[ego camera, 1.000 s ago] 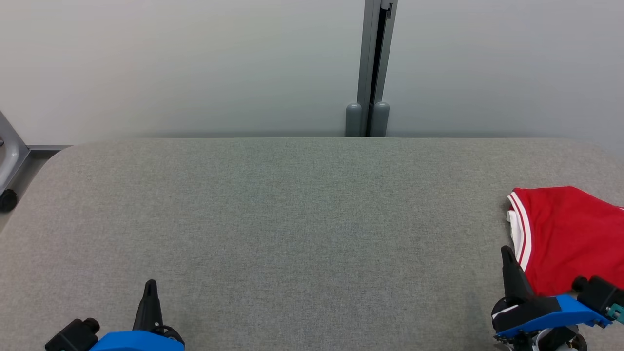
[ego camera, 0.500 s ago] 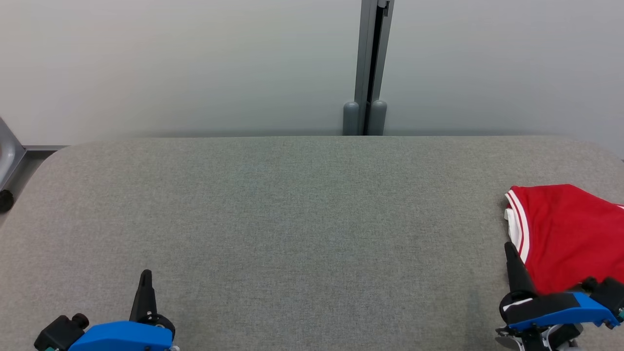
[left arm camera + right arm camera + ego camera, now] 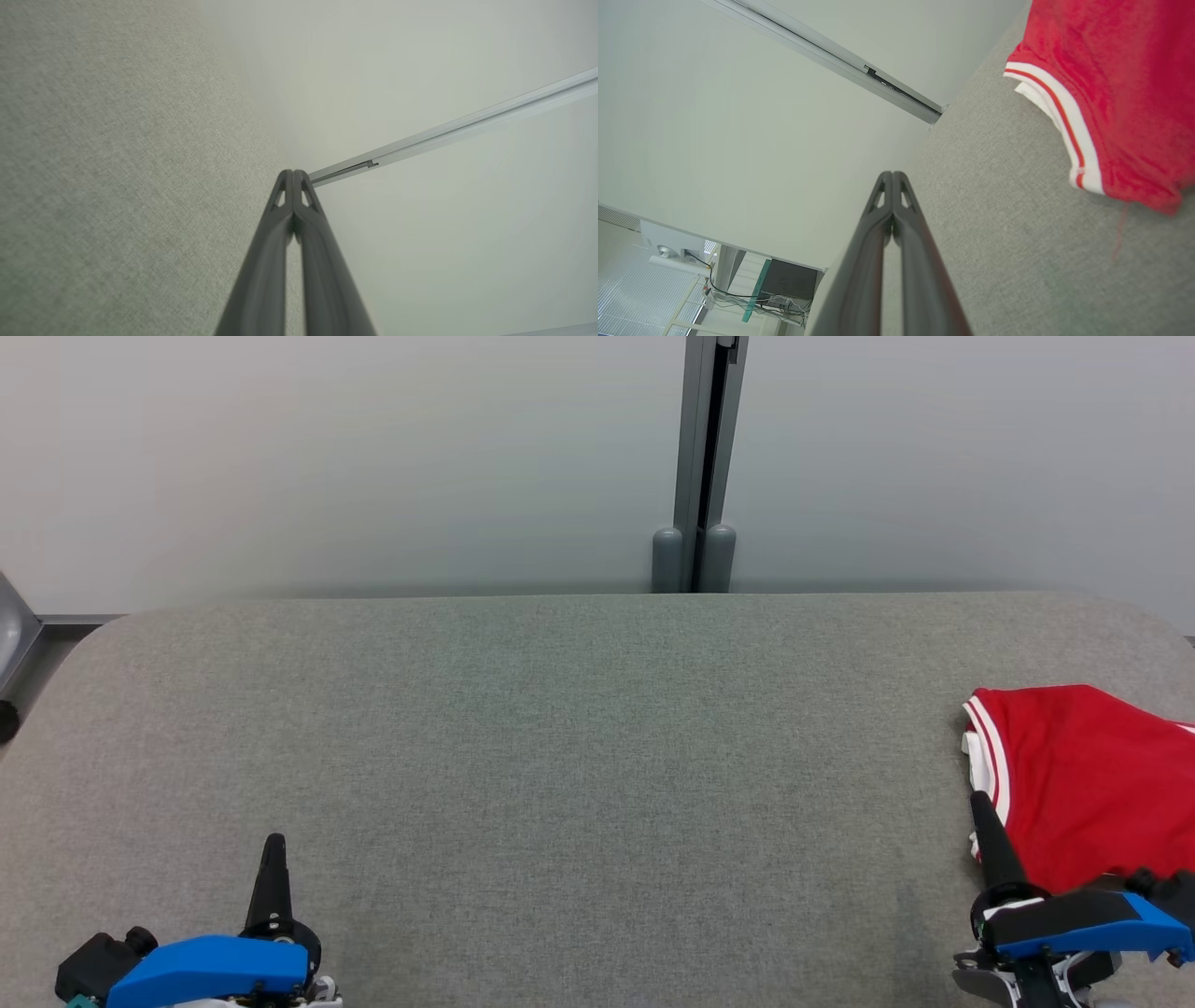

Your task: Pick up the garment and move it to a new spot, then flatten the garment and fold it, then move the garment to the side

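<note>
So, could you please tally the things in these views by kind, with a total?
Garment: 1
Grippers: 2 (left gripper, right gripper)
Table: 1
Post: 1
Total: 5

Garment [image 3: 1088,775]: bright red, plain. Its edge is trimmed in white, with one thin red stripe running along the trim.

Table [image 3: 560,756]: grey-green cloth with a fine flecked weave, even all over.

Left gripper [image 3: 274,845]: dark grey to black, blue at the base.

Right gripper [image 3: 980,803]: same colours, with a small white patch beside the blue.

Wall [image 3: 327,457]: pale grey-white, plain.

Post [image 3: 698,448]: mid grey, with a dark line down its middle.
</note>
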Controlling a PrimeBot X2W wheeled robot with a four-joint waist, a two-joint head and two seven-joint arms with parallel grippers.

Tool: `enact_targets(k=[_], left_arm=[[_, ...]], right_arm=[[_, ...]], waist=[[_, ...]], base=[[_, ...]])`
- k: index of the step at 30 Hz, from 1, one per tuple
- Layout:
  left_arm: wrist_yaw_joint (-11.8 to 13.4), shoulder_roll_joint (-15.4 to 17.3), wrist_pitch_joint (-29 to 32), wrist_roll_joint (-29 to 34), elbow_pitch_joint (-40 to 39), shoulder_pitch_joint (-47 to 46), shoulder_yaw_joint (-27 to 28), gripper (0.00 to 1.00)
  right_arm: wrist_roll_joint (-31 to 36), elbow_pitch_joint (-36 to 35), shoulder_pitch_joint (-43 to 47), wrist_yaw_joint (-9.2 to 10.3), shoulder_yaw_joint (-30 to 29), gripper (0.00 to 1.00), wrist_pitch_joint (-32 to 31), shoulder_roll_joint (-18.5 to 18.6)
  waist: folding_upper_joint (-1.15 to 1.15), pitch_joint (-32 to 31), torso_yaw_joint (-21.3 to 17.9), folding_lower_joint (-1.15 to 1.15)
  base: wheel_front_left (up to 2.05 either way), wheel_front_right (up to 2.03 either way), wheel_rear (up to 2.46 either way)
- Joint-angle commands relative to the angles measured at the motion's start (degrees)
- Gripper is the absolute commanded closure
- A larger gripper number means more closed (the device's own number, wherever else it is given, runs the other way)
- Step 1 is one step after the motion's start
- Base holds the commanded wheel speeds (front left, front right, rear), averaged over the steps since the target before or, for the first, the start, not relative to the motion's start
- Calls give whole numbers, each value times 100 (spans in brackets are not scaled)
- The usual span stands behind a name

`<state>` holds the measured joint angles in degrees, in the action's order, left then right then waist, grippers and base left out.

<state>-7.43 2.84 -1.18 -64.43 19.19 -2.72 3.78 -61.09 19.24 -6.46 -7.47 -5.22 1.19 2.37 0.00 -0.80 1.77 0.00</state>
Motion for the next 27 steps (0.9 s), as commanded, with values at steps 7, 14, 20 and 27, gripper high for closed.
enact_targets(k=[7, 14, 20, 27], left_arm=[[-6, 5, 138, -483, -152, -191, 71, 100], [-7, 5, 237, -838, -213, -220, 106, 100], [-7, 6, 306, -1085, -255, -246, 131, 100], [-8, 5, 401, -1408, -306, -274, 167, 100]], right_arm=[[-554, -158, 1, -3, -32, 100, -137, 52], [-950, -215, 7, -3, -48, 100, -237, 55], [-1223, -260, 11, -3, -60, 100, -310, 58], [-1585, -316, 17, -3, -75, 100, -397, 61]], waist=[[-1, 12, -21, 0], [-1, 23, -41, 0], [-1, 30, -55, 0], [-1, 41, -75, 0]], base=[[0, 0, 0], [0, 0, 0], [0, 0, 0], [0, 0, 0]])
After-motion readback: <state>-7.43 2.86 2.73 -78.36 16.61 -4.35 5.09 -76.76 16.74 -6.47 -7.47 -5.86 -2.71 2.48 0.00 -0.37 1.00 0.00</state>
